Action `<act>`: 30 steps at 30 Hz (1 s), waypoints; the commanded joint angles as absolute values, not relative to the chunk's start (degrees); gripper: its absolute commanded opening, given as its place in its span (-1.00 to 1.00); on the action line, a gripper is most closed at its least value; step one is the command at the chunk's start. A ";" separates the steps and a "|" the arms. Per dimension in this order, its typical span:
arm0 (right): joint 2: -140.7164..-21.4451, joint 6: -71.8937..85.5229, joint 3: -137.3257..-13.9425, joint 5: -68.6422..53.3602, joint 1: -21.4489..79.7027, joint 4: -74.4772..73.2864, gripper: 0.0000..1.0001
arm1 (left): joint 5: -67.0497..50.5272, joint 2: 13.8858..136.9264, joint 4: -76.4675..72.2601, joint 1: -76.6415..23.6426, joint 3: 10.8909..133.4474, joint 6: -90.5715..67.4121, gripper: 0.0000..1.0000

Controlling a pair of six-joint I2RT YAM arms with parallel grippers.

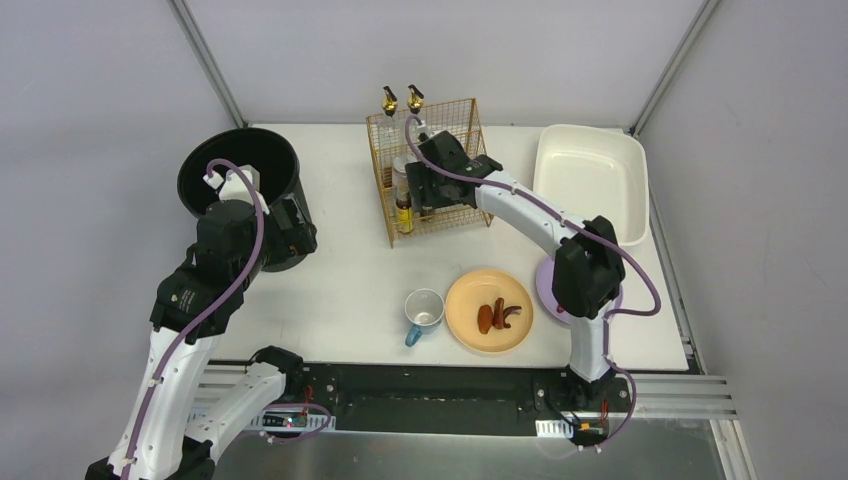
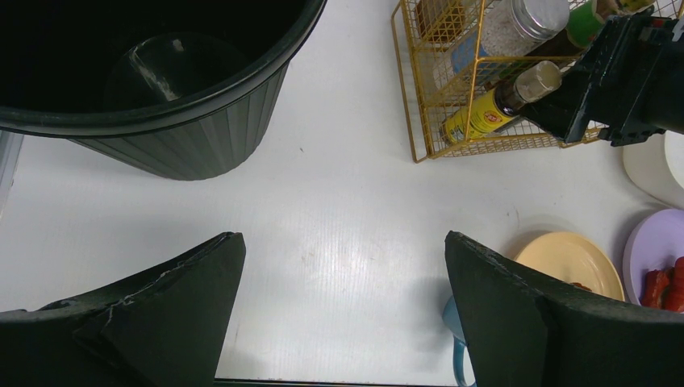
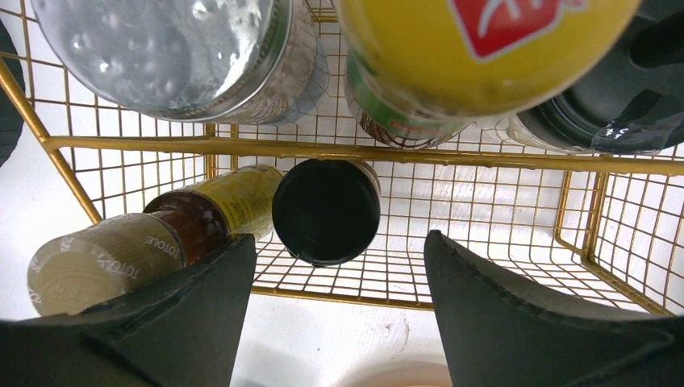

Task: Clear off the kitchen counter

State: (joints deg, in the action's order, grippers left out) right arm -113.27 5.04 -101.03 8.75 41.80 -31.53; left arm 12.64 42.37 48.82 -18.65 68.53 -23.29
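My spread right pincer (image 3: 339,250) faces the gold wire rack (image 3: 323,151) (black-lidded jar (image 3: 326,211) dead ahead); the white tabletop (image 1: 340,270) stretches behind it.

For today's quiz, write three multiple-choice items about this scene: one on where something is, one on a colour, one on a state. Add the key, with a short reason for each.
1. On the kitchen counter, the mug stands:
A. left of the orange plate in the top view
B. right of it
C. on it

2. The mug's handle is:
A. red
B. blue
C. yellow

3. The left gripper is:
A. shut on the mug
B. shut on the plate
C. open, holding nothing

Key:
1 A, the mug sits just off the plate's left rim.
2 B, the handle shows blue in the top view.
3 C, its wrist view shows only bare counter between its wide-spread jaws.
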 commanded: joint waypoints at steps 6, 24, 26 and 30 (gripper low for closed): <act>-101.35 6.07 -100.81 9.83 42.94 -31.95 0.96 | 13.56 42.32 48.70 -18.28 69.69 -22.24 0.99; -76.20 11.84 -77.34 1.32 42.56 -26.95 0.99 | 11.39 44.64 47.86 -18.28 70.88 -23.03 0.99; -74.11 12.89 -75.18 0.73 42.55 -27.36 0.99 | 11.26 44.53 47.82 -18.29 70.96 -23.10 0.99; -70.57 14.20 -71.24 -3.22 43.48 -29.85 0.96 | 9.81 44.65 47.90 -18.28 70.93 -22.41 0.99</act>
